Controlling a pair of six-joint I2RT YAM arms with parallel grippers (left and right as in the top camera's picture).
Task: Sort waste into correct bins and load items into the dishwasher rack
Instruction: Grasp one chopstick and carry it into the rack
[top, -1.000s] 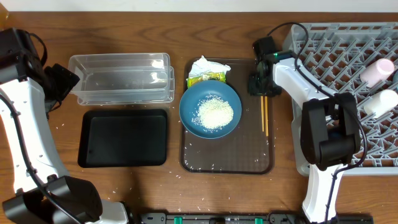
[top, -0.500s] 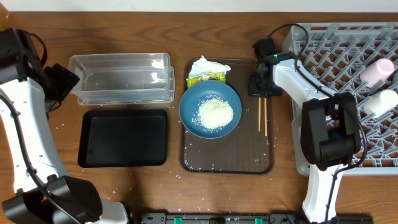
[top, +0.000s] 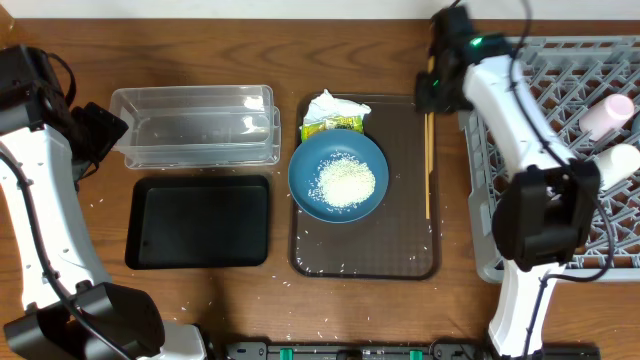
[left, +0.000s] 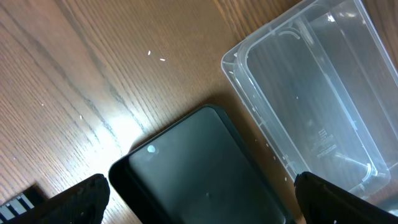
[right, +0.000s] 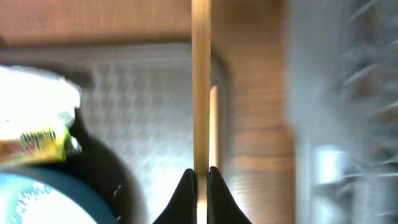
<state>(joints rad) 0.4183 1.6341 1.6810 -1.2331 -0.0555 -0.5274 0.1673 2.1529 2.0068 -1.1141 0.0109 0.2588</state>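
Observation:
My right gripper (top: 438, 88) is shut on one wooden chopstick (top: 428, 165), at the far right corner of the brown tray beside the grey dishwasher rack (top: 560, 75). In the right wrist view the jaws (right: 201, 177) pinch one stick (right: 200, 81). The dark-blue bowl (top: 338, 175) holds the rice (top: 346, 182). The napkin (top: 330, 104) and the yellow-green wrapper (top: 332, 124) lie behind it. A pink cup (top: 606, 115) and a white cup (top: 612, 163) sit in the rack. My left gripper (left: 202, 205) is open over the black tray (left: 205, 168), next to the clear tub (left: 311, 87). The light-blue bowl is hidden.
The brown serving tray (top: 400, 250) holds the bowl and the waste. The clear tub (top: 195, 125) and the black tray (top: 198, 222) lie to its left. Loose rice grains dot the wood near the front edge. The right arm reaches across the rack's left side.
My right gripper has risen and moved toward the far edge and the rack with one chopstick in it. The other stick still lies along the tray's right side. The left arm has not moved.

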